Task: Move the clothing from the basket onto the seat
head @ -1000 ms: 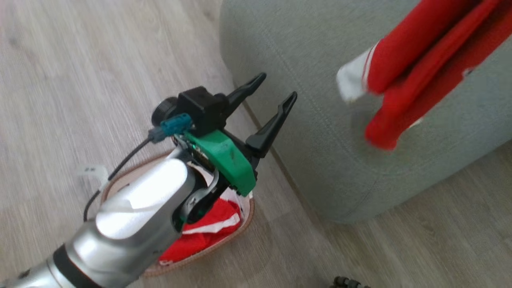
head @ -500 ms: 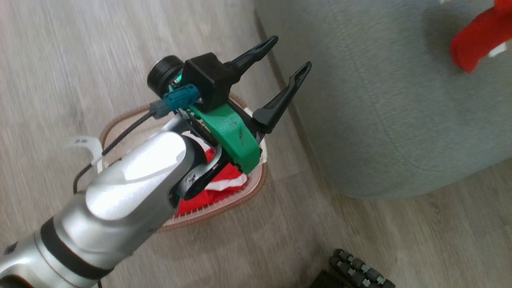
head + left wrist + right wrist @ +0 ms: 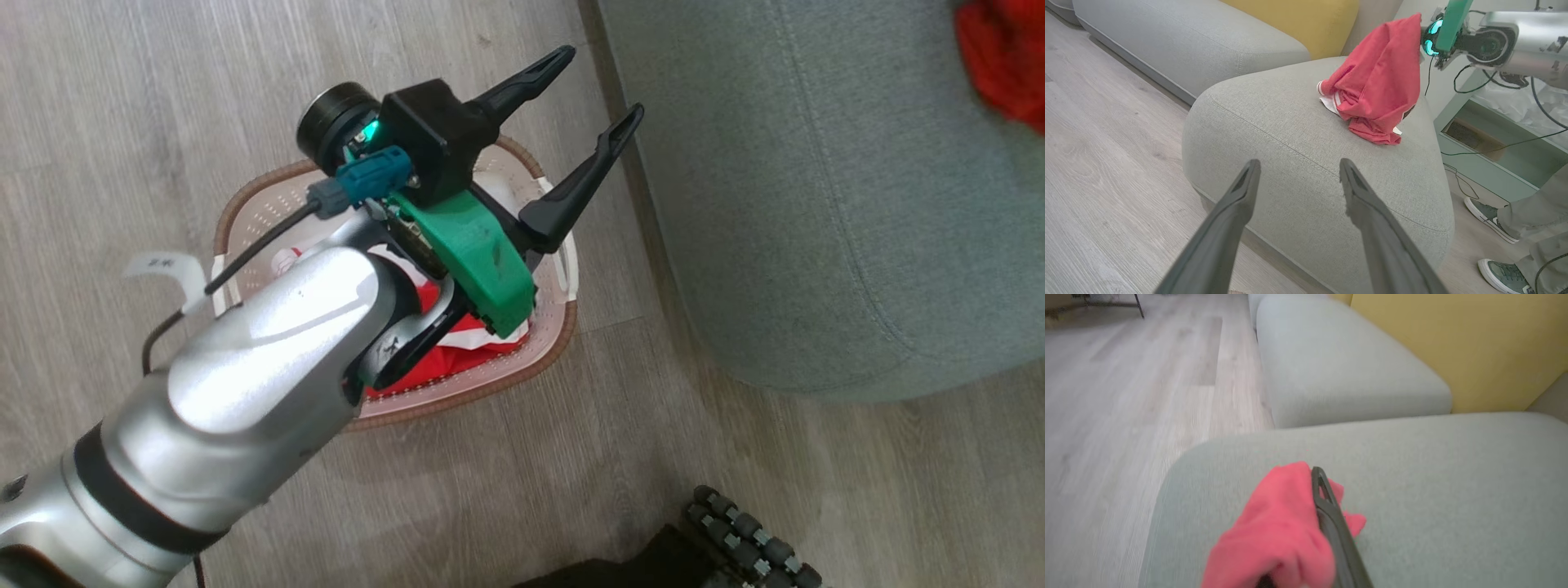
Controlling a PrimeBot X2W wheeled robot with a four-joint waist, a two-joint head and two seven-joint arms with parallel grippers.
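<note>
My left gripper [image 3: 600,88] is open and empty, hovering above the basket [image 3: 245,214] on the floor. Red clothing [image 3: 457,361] with white trim lies in the basket, mostly hidden by my left forearm. The grey-green seat [image 3: 816,204] stands just right of the basket. In the left wrist view the open left gripper [image 3: 1298,165] points at the seat [image 3: 1290,134], where another red piece of clothing [image 3: 1380,90] hangs with its lower folds resting on the cushion. My right gripper [image 3: 1317,477] is shut on that clothing [image 3: 1278,535] above the seat [image 3: 1433,490].
A second grey cushion [image 3: 1188,41] and a yellow back cushion [image 3: 1298,20] lie beyond the seat. A person's shoes [image 3: 1488,212] stand by a pale green low shelf [image 3: 1490,163] with cables. Dark rollers of my base [image 3: 747,535] show on the wood floor.
The head camera has swung, bringing the basket higher and more into view and the seat farther right. The red piece in my right gripper has gone from hanging to the top right corner.
</note>
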